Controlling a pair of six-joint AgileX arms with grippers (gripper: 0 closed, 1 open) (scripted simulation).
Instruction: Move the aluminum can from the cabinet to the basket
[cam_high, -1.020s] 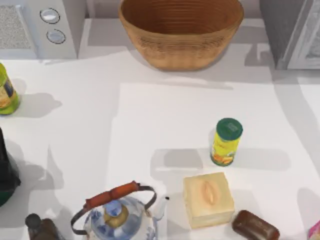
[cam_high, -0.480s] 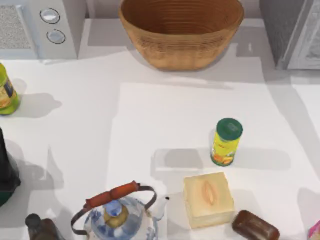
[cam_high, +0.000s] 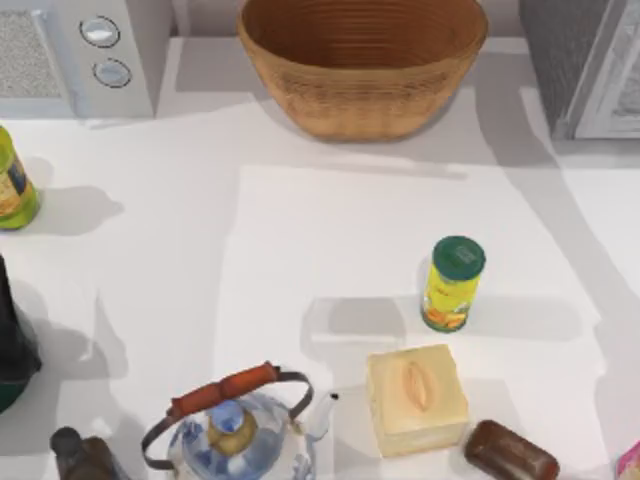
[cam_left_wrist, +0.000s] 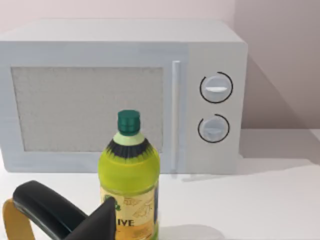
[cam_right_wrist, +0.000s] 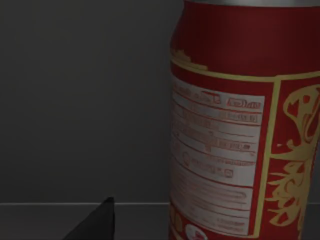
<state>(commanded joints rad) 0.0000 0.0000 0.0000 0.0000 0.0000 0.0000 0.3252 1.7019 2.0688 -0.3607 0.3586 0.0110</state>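
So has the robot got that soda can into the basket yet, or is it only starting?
Only starting. The wicker basket holds no can. The right wrist view looks at the red aluminum can close up, upright against a dark grey wall, seemingly in the cabinet. Gripping, lifting and carrying it over all remain. The left arm faces the microwave and an olive oil bottle.

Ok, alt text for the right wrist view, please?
A red aluminum can with a pale label panel and gold trim stands upright, very close to the camera, on a grey floor against a dark grey wall. A dark tip of the right hand's finger pokes up beside it.
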